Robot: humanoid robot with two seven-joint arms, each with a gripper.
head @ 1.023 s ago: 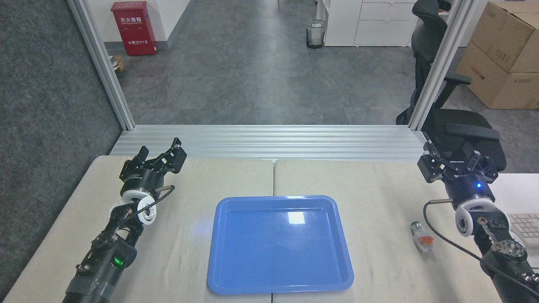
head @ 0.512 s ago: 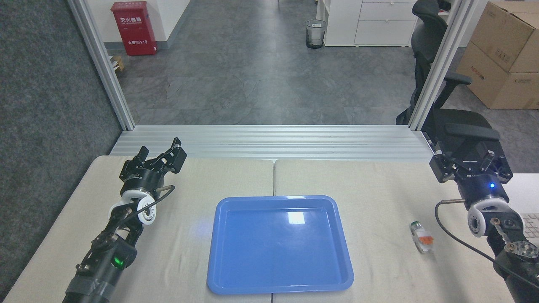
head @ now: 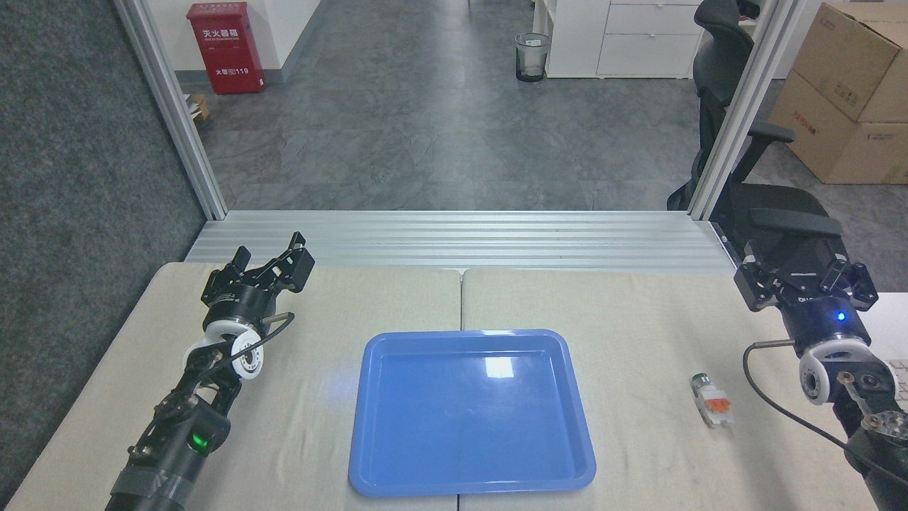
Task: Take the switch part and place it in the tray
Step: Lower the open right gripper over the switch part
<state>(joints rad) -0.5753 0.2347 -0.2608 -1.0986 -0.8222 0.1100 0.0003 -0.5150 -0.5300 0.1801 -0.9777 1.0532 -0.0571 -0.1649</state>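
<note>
While the switch part [head: 711, 400] lies on the table cloth right of the tray [head: 472, 413], its long axis pointing away from me, my right gripper [head: 805, 273] hovers open beyond it, nearer than my open left gripper [head: 273, 261].

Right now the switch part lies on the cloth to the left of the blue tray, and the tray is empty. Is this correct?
One detail is wrong. The head view shows the switch part lying on the cloth to the right of the blue tray, not the left, near the right arm. The tray is indeed empty.
</note>
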